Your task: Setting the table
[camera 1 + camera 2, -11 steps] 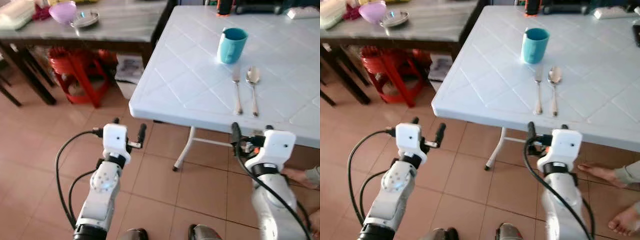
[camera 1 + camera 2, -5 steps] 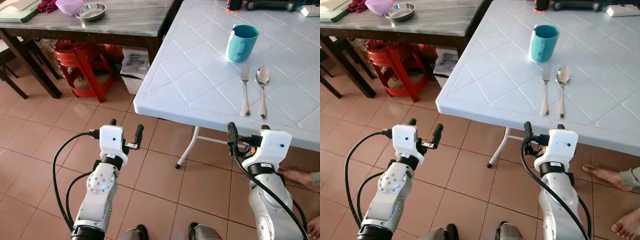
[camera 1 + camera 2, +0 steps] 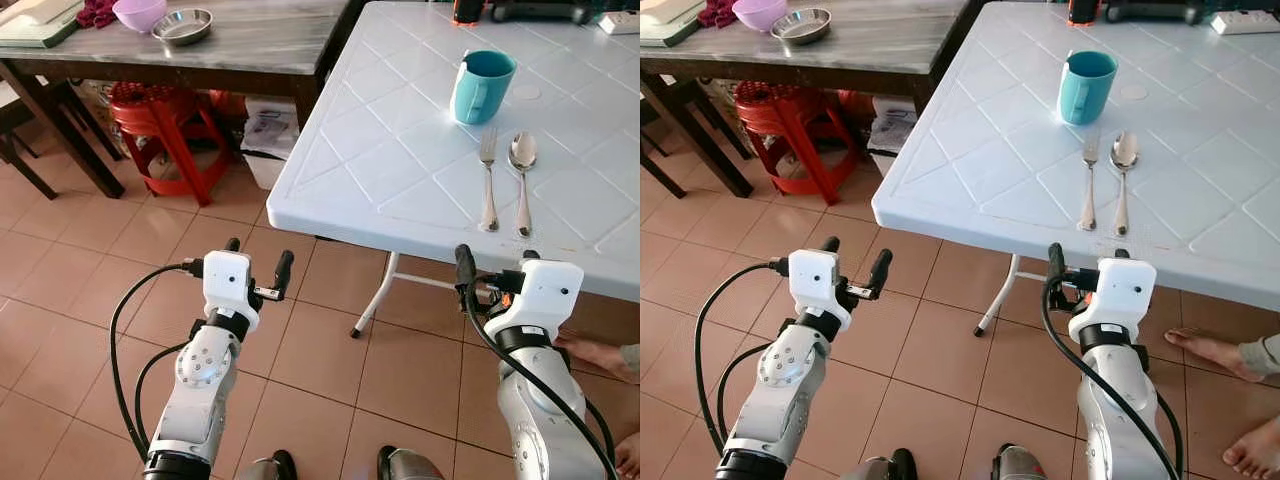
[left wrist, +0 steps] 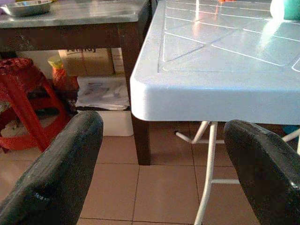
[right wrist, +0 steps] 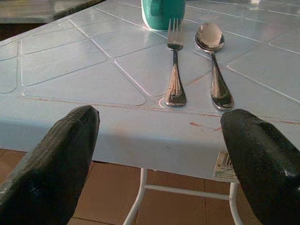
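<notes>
Fork (image 3: 488, 178) and spoon (image 3: 521, 177) lie side by side on the white counter (image 3: 380, 160), handles toward its near edge, with a teal mug (image 3: 481, 86) standing just behind their heads. Right claw (image 3: 494, 272) hovers slightly higher than that edge in front of the cutlery, fingers spread and empty. Left claw (image 3: 257, 264) hangs over the tiled floor (image 3: 90, 260) beside the counter's corner, also spread and empty. A dark counter (image 3: 250, 40) at the back carries a steel bowl (image 3: 182, 24) and a purple bowl (image 3: 139, 12)

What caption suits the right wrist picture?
Open right gripper faces fork, spoon and teal mug.
</notes>
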`<state>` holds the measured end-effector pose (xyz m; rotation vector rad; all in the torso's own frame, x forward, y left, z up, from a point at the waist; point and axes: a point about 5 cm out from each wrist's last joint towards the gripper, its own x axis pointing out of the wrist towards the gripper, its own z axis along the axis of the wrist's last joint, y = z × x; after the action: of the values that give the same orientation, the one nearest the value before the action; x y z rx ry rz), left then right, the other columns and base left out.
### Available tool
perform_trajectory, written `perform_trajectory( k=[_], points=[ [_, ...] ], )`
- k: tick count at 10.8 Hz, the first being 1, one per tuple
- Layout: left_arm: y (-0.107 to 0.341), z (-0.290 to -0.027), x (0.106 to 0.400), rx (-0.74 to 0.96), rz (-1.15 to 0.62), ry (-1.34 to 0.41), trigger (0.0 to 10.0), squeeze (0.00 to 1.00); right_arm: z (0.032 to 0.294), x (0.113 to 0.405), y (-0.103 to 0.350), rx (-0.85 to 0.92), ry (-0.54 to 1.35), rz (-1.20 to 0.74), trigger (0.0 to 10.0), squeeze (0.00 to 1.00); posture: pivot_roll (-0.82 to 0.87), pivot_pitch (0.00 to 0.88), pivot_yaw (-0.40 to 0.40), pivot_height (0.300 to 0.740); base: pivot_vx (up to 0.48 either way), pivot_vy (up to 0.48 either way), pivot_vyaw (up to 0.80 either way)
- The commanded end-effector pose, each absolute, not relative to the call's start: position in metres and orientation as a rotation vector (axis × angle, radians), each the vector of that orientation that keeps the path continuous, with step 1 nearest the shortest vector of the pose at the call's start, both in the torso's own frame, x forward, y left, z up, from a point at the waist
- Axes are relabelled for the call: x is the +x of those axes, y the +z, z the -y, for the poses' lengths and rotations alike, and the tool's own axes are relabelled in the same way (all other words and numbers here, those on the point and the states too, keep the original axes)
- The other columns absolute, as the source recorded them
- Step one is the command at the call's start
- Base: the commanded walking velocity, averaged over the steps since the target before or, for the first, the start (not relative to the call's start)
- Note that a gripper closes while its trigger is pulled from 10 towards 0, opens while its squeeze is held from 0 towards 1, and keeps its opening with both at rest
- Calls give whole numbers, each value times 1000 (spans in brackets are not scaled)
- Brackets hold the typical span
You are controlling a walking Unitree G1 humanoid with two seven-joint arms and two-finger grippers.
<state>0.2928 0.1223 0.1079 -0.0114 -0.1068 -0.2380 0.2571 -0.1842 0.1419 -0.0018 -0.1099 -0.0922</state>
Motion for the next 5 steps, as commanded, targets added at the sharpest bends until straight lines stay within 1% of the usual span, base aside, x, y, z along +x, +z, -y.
perform_trajectory(
  k=[1,2,4,5],
  points=[
    [109,-127,291,-7,112,-226,10000,0,183,256,142,5,-86,103,10000,0,-160,208,104,740,0,0,0],
    [108,-129,289,-10,107,-236,10000,0,183,256,143,4,-84,107,10000,0,-160,203,104,740,0,0,-631],
    [123,-127,292,-33,154,-243,10000,0,183,256,155,-6,-83,155,10000,0,-161,202,104,740,0,0,-628],
    [126,-128,293,-40,163,-241,10000,0,183,256,162,-10,-79,181,10000,0,-161,202,104,740,0,0,0]
  ],
)
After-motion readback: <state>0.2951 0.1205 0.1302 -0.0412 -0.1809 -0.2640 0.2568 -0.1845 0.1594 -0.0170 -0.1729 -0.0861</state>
